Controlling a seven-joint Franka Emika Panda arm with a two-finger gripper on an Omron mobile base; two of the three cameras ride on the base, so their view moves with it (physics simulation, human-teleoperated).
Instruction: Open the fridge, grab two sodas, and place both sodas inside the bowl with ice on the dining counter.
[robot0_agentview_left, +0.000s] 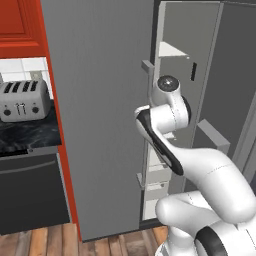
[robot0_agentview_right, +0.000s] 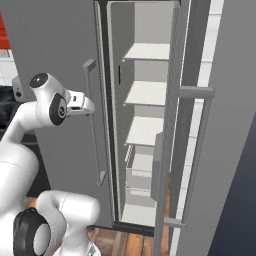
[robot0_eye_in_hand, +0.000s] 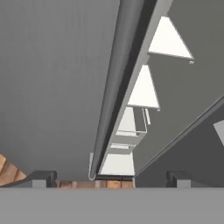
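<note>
Your gripper (robot0_eye_in_hand: 109, 177) is released, its two dark fingertips (robot0_eye_in_hand: 41, 177) spread wide apart and holding nothing. It sits just beside the left door's vertical bar handle (robot0_agentview_right: 94, 125), and in the hand view the handle runs up between the fingertips. The fridge (robot0_agentview_right: 60, 45) stands in front of you, with its right door wide open, showing pale shelves (robot0_agentview_right: 145, 92) and drawers (robot0_agentview_right: 140, 172). A toaster (robot0_agentview_left: 22, 100) sits on the black worktop (robot0_agentview_left: 30, 132) at left.

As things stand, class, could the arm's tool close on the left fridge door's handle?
Probably yes: the tool stands open with the handle running between its fingertips, and nothing blocks it.
</note>
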